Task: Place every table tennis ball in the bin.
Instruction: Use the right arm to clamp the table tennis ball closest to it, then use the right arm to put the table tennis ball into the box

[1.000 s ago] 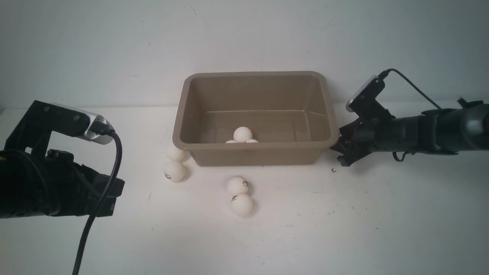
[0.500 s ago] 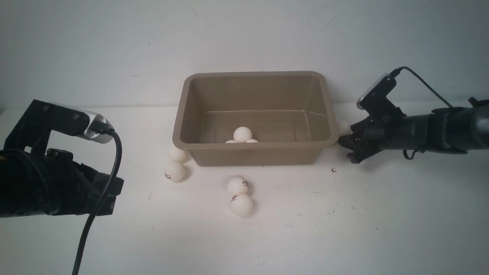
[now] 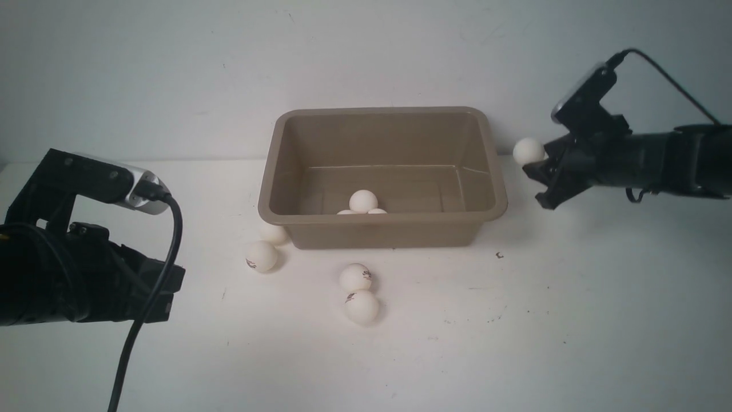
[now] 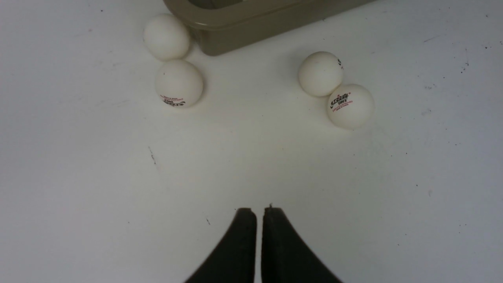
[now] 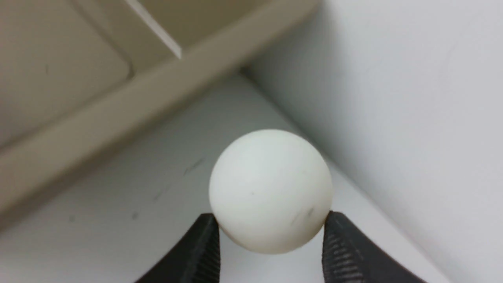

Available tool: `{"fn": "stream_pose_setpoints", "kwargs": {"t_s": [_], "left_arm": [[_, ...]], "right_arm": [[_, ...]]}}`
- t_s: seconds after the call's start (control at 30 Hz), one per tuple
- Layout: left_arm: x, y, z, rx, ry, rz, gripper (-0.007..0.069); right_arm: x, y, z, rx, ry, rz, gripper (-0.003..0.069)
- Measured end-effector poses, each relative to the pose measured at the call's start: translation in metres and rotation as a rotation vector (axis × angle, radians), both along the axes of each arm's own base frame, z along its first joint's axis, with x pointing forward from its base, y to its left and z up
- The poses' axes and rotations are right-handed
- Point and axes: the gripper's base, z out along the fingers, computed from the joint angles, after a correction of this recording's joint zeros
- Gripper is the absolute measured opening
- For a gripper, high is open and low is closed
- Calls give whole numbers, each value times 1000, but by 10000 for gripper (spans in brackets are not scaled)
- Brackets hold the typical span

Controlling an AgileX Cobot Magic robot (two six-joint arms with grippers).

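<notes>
Bin (image 3: 382, 171) holds three balls (image 3: 363, 201); four loose balls (image 3: 355, 277) on desk (image 3: 572, 315) at its 6–8 o'clock; right hand (image 5: 271, 234) clamps a ball (image 5: 270, 190), left hand (image 4: 259, 214) together.

The right jaws hold a table tennis ball (image 3: 528, 151) aloft beside the bin (image 3: 382, 232).

Eight table tennis balls (image 3: 261, 256) and one bin (image 3: 383, 232) are visible.

Logos (image 4: 340, 101) on the table tennis balls (image 4: 349, 106) are illegible.
</notes>
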Motion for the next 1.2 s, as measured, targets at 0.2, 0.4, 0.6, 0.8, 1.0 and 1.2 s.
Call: {"fn": "stream_pose_setpoints", "kwargs": {"t_s": [0.2,0.4,0.6,0.8,1.0,1.2], "left_arm": [[1,1,0,3,-8,8,9],[1,1,0,3,-8,9,9],[1,1,0,3,-8,9,9],[1,1,0,3,-8,9,9],[1,1,0,3,-8,8,9],[1,1,0,4,-10,10,9]], "right_arm": [[-9,17,31,110,-45,79,311],[-21,67,33,91,-38,202,311],[-30,104,30,59,-25,189,311],[-29,104,26,113,23,112,311],[-29,103,26,182,65,59,333],[-28,102,25,245,105,-5,426]]}}
